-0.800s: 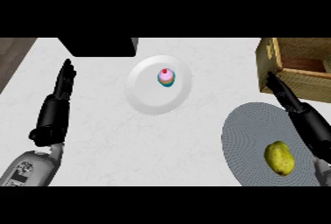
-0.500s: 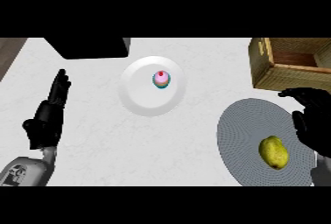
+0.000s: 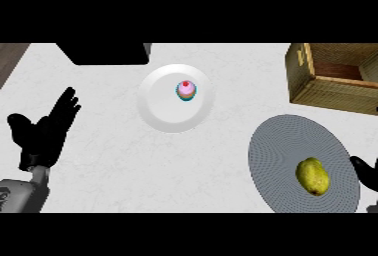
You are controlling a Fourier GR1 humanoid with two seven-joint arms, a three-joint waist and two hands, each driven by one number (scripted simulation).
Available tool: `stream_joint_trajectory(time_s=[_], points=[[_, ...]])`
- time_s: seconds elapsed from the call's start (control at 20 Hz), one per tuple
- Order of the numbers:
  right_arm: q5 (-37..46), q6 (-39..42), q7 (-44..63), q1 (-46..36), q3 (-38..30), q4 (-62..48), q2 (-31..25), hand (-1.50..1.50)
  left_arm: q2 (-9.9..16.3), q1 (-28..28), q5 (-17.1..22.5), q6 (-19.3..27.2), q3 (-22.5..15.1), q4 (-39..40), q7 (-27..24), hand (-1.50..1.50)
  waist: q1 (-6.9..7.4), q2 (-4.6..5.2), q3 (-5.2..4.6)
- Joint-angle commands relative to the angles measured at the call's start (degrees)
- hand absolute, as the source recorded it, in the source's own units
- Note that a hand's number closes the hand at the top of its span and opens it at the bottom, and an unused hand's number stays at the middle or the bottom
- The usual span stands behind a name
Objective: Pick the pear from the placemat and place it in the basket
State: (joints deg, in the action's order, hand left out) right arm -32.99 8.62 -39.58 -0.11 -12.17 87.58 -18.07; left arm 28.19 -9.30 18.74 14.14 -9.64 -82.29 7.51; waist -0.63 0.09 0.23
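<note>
One pear (image 3: 312, 176) lying on one grey placemat (image 3: 284, 145). One basket (image 3: 336, 75) sitting beyond placemat. One plate (image 3: 159, 107) carrying cupcake (image 3: 186, 90), left of placemat. Left hand (image 3: 46, 132) resting with fingers straight; right hand (image 3: 366, 172) showing at placemat's right edge, grip unclear.

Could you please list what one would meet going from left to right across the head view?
Left robot hand → white plate carrying a cupcake → grey placemat with the pear → right robot hand at the edge.

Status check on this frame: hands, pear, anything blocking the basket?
Left hand open, resting at left edge. Right hand barely in view beside the placemat, fingers unreadable. Pear on placemat, not gripped. Path to basket unobstructed; plate with cupcake off to the side.
</note>
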Motion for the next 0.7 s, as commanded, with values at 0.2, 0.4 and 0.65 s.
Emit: stream_joint_trajectory(time_s=[0.2, 0.4, 0.65], points=[[-11.2, 3.0, 22.0, 8.6, -6.5, 9.3, -12.3, -1.5, -0.5, -0.3, 0.3, -3.6, 2.1, 4.8, -0.6, 0.0, -0.98, -0.2, -0.34], [-7.0, 4.1, 29.6, 10.1, -10.6, 4.7, -25.2, -1.5, 0.5, -2.4, 1.8, -3.9, 3.4, 3.1, 2.2, 0.0, -0.69, -0.03, -0.34], [-1.2, 6.4, 34.5, 15.3, -15.7, -5.1, -35.4, -1.5, -1.3, 0.4, -0.2, -2.7, 1.6, 1.3, 0.0, 0.0, 0.29, -0.05, -0.23]])
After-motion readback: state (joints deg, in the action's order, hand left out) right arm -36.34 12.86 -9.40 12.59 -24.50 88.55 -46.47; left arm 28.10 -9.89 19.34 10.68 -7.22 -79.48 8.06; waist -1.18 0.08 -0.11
